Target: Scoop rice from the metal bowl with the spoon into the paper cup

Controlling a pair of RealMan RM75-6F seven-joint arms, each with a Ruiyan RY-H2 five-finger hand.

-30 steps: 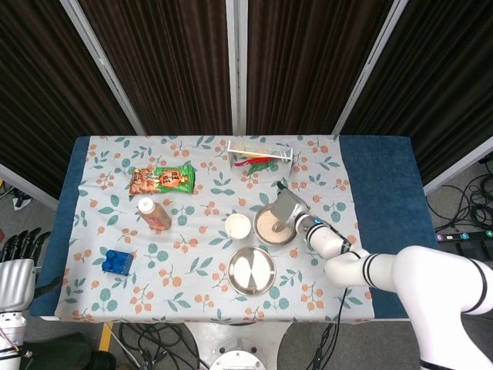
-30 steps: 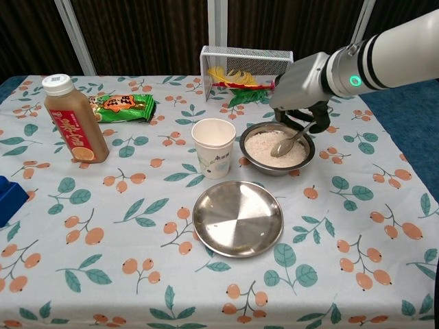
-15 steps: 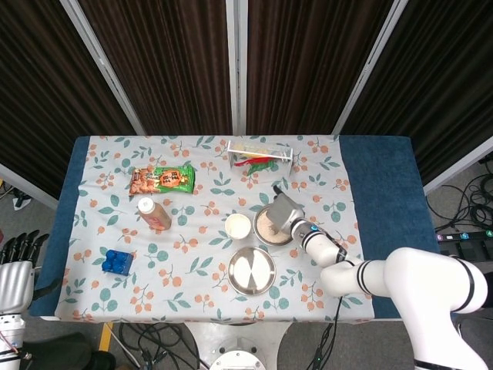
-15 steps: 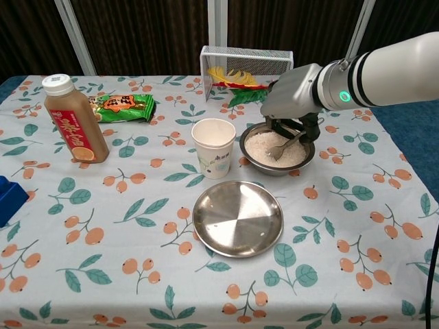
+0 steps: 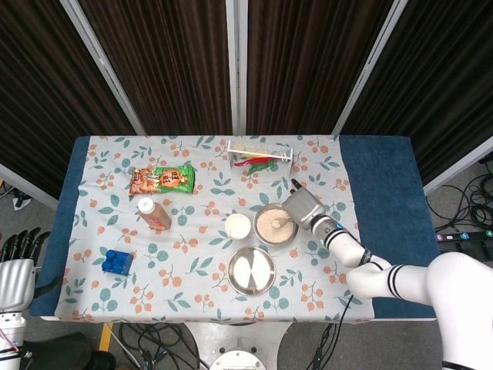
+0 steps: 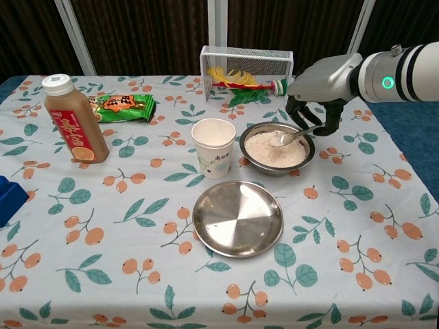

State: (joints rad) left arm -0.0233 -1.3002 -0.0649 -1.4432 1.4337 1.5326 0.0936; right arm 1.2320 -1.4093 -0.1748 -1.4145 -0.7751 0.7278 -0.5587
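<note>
The metal bowl (image 6: 255, 157) (image 5: 263, 233) of white rice stands right of centre. The white paper cup (image 6: 213, 148) (image 5: 238, 226) stands upright just to its left, apart from it. My right hand (image 6: 317, 101) (image 5: 303, 207) hovers over the bowl's right rim and holds the spoon (image 6: 291, 135) (image 5: 278, 223) by its handle. The spoon's head, with some rice on it, lies over the middle of the rice. My left hand (image 5: 18, 260) hangs off the table's left edge, fingers apart, holding nothing.
An empty metal plate (image 6: 237, 218) lies in front of the bowl. A small white net goal with a colourful toy stands behind it. A brown drink bottle (image 6: 70, 118), a green snack bag (image 6: 121, 107) and a blue block (image 5: 116, 263) are on the left.
My right hand has turned a little but stays by the bowl's right rim. The spoon went with it and now lies flatter with rice on it.
</note>
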